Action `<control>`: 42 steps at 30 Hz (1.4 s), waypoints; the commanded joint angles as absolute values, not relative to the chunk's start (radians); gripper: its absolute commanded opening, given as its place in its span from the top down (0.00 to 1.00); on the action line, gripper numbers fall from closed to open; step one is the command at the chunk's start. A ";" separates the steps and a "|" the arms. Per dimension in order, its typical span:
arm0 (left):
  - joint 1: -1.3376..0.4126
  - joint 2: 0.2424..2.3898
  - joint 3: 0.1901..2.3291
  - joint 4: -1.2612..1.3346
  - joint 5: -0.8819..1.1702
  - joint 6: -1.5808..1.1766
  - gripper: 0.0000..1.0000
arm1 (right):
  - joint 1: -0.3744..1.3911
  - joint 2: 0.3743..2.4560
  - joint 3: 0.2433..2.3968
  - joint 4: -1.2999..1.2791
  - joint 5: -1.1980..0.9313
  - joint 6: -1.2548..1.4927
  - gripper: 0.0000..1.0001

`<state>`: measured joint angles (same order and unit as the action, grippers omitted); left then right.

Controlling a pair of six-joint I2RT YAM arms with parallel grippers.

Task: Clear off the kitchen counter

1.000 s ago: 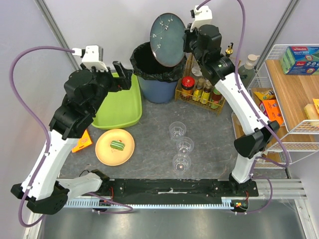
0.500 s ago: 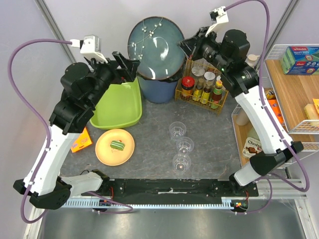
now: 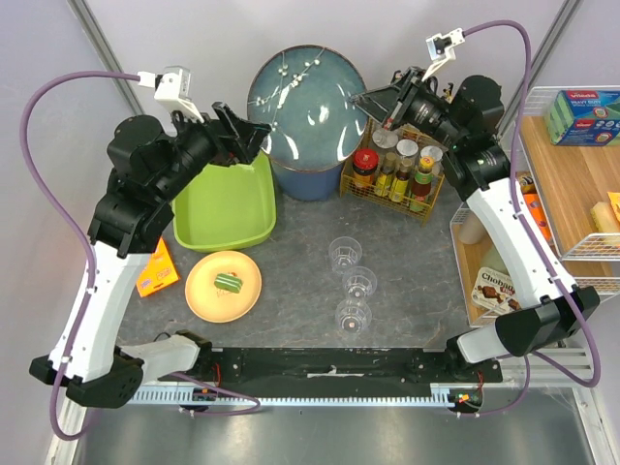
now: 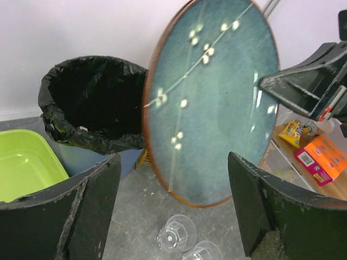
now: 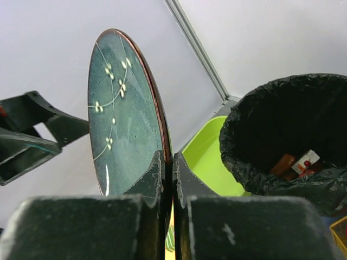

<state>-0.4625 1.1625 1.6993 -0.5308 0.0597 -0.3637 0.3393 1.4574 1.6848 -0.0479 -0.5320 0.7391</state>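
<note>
the right fingers [image 5: 149, 181] are clamped on the rim of the teal plate [image 3: 305, 102] at its 3 o'clock edge, holding it tilted in the air above the black-lined bin [image 3: 312, 179], at 12 o'clock of the grey stone-look surface [image 3: 300, 247]. the left fingers [image 4: 92, 195] are spread wide, gripping nothing, just off the plate's 9 o'clock edge. the pinch on the rim is thin, so the plate could pivot or slip and drop onto the bin or the clear cups [image 3: 359, 283] at the bin's 6 o'clock; a nudge from the left fingers might knock it loose
</note>
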 commanded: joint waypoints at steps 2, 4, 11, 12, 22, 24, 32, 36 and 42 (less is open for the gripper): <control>-0.364 1.164 1.649 -0.448 0.386 -0.445 0.16 | 0.310 1.374 1.677 0.291 -0.618 0.922 1.00; -0.348 1.172 1.635 -0.430 0.442 -0.472 0.19 | 0.307 1.376 1.671 0.307 -0.629 0.934 1.00; -0.304 1.198 1.571 -0.289 0.598 -0.620 0.33 | 0.305 1.385 1.661 0.321 -0.649 0.957 1.00; -0.302 1.203 1.562 -0.267 0.612 -0.635 0.37 | 0.304 1.385 1.654 0.333 -0.653 0.968 1.00; -0.296 1.193 1.539 -0.219 0.600 -0.652 0.98 | 0.305 1.381 1.600 0.345 -0.663 0.971 0.99; -0.290 1.187 1.542 -0.225 0.583 -0.635 0.98 | 0.307 1.362 1.588 0.302 -0.626 0.921 0.93; -0.268 1.172 1.603 -0.222 0.516 -0.623 0.98 | 0.305 1.322 1.605 0.117 -0.491 0.756 0.21; -0.268 1.146 1.647 -0.241 0.389 -0.582 0.98 | 0.304 1.292 1.578 0.080 -0.408 0.706 0.07; -0.268 1.144 1.710 -0.348 0.033 -0.546 0.98 | 0.305 1.275 1.574 0.031 -0.354 0.675 0.02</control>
<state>-0.2756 1.2125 1.6028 -0.4648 0.3244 -0.5739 0.3073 1.3010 1.5711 0.0669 -0.4183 0.7231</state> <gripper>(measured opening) 0.089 0.977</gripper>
